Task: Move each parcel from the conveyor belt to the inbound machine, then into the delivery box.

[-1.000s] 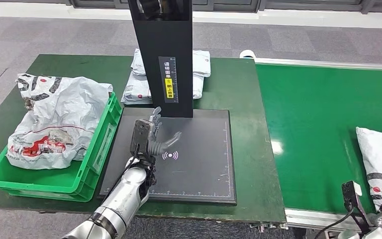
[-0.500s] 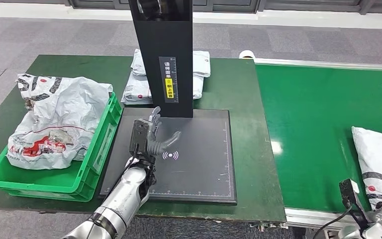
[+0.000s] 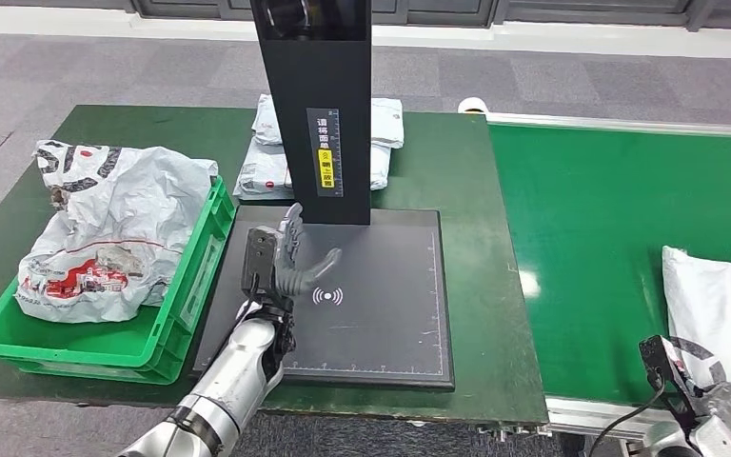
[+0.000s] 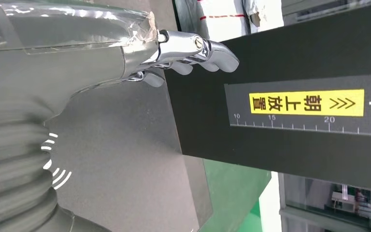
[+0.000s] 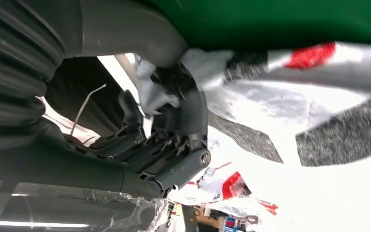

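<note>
A white parcel [image 3: 723, 305] with black and red print lies on the green conveyor belt [image 3: 600, 238] at the far right. My right hand [image 3: 723, 419] is at its near corner. In the right wrist view that corner of the parcel [image 5: 328, 111] is pinched between the thumb [image 5: 125, 29] and the dark fingers [image 5: 174, 159]. The inbound machine is a black plate [image 3: 381, 314] with a black tower [image 3: 316, 105]. My left hand [image 3: 281, 257] hovers over the plate's left side, fingers [image 4: 193, 50] spread and holding nothing. The green delivery box [image 3: 186, 286] at left holds a crumpled white parcel [image 3: 105, 228].
More white parcels [image 3: 266, 167] are stacked on the green table behind the tower. The tower [image 4: 280, 106] stands close beside my left hand's fingertips. A metal rail runs along the conveyor's near edge by my right hand.
The parcel on the belt and my right hand have both shifted left. My left hand has stayed over the plate.
</note>
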